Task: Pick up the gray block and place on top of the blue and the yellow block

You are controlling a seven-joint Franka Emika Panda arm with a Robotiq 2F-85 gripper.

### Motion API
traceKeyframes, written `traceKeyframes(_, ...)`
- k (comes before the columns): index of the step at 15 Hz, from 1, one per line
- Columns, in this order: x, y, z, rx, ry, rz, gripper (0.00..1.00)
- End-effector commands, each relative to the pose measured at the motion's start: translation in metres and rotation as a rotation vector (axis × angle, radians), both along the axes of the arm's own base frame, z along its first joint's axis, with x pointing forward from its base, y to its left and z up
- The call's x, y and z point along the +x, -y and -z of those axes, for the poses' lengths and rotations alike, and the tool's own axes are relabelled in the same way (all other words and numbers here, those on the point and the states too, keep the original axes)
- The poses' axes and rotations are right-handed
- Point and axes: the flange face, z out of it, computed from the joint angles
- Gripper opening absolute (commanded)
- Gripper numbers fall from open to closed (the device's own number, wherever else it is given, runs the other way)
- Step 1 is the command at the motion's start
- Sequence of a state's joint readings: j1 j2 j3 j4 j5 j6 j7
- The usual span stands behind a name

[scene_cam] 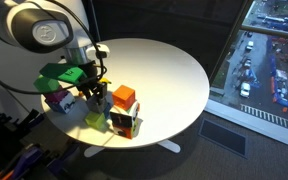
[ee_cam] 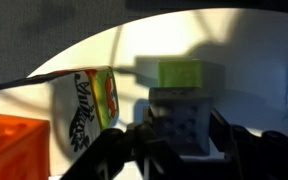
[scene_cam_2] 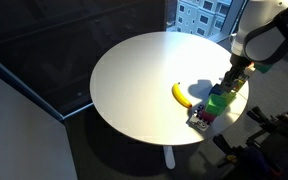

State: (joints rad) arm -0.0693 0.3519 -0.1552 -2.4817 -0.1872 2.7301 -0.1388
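In the wrist view the gripper point(ee_cam: 178, 140) has its jaws drawn narrow against the two flanks of the gray block point(ee_cam: 180, 112), holding it; the block is above the white table point(ee_cam: 244, 40), though how far above is hard to tell. At 12 o'clock from it, just behind, stands a yellow-green block point(ee_cam: 180, 72). At 9 o'clock is a printed carton point(ee_cam: 89, 100), at 8 o'clock an orange block point(ee_cam: 12, 148). Farther off, in an exterior view, a banana point(scene_cam_2: 181, 93) lies at about 9 o'clock of the gripper
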Motion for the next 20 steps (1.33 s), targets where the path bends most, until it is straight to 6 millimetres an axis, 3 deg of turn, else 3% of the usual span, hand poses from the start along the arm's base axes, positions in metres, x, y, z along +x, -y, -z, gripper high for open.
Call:
traceKeyframes(1, -0.001, 0.001, 0.004, -0.004, 0.011, -0.012, 0.31)
traceKeyframes(20, -0.004, 0.001, 0.020, 0.006, -0.014, 0.006, 0.31)
